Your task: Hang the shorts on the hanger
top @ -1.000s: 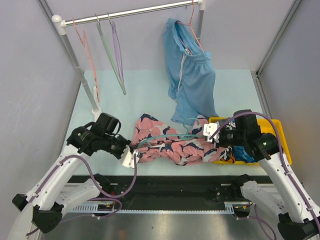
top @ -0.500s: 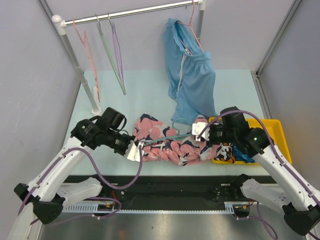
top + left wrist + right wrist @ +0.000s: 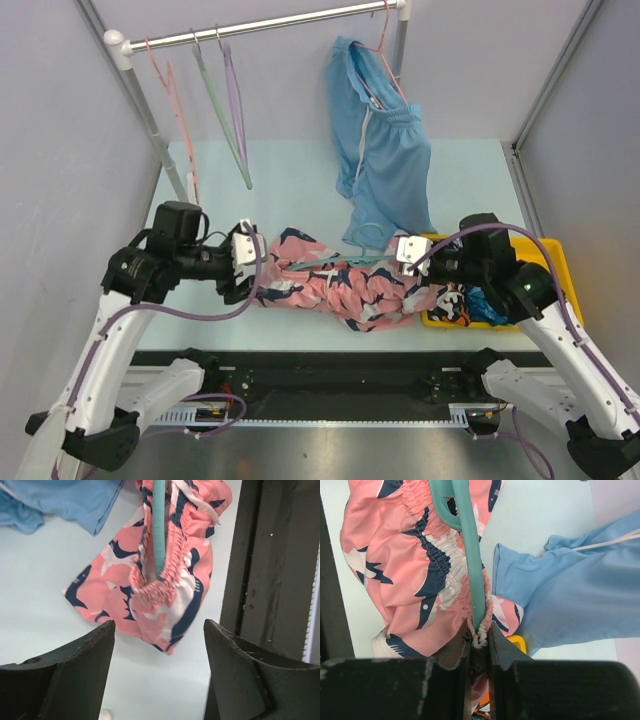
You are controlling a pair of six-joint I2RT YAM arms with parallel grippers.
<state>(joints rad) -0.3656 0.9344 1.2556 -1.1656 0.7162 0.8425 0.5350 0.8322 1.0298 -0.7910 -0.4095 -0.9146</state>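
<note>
Near the table's [image 3: 290,190] front edge, the right gripper [image 3: 480,639] has jaws clenched on the shorts [image 3: 395,560] and hanger [image 3: 470,570]; the left gripper [image 3: 157,630] jaws are released, just beside them.

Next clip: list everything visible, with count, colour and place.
shorts: one, pink with navy-white print, on the table's near side
hanger: one, teal, along the shorts' waistband
light-blue shorts: one, hanging from the rail
spare hangers: three, pink, pale green, purple, on the rail's left part
rail: one, silver, at the back
bin: one, yellow, near right
patterned clothes: some, black-orange-white, in the bin
table: one, pale mint
left gripper: black, open, at the shorts' left end
right gripper: black, shut on the waistband beside the hanger's end
</note>
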